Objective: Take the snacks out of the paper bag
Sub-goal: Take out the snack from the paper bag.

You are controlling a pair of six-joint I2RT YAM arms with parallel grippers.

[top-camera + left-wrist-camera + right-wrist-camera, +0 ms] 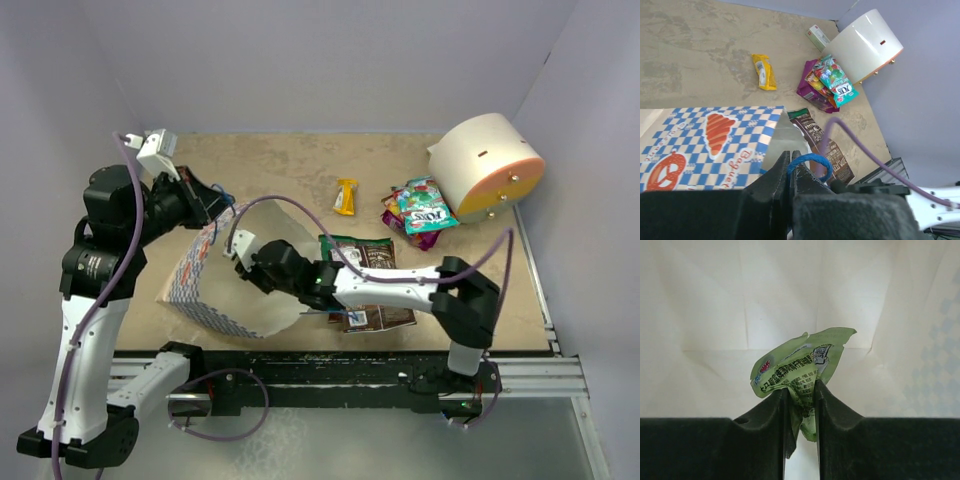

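The paper bag (205, 285) lies on its side at the left, its mouth facing right; its blue-and-white checkered outside shows in the left wrist view (710, 140). My left gripper (791, 160) is shut on the bag's blue string handle (812, 162) and holds the upper edge up. My right gripper (802, 392) is inside the bag, shut on a small light-green snack packet (800, 362), with cream paper all around. On the table lie the brown chip bag (365, 260), a yellow bar (345, 196) and a pile of candy bags (420, 212).
A cream cylinder with an orange face (490, 165) stands at the back right, touching the candy pile. The table's front edge runs along a metal rail (400, 365). A purple cable (865, 150) loops across the left wrist view.
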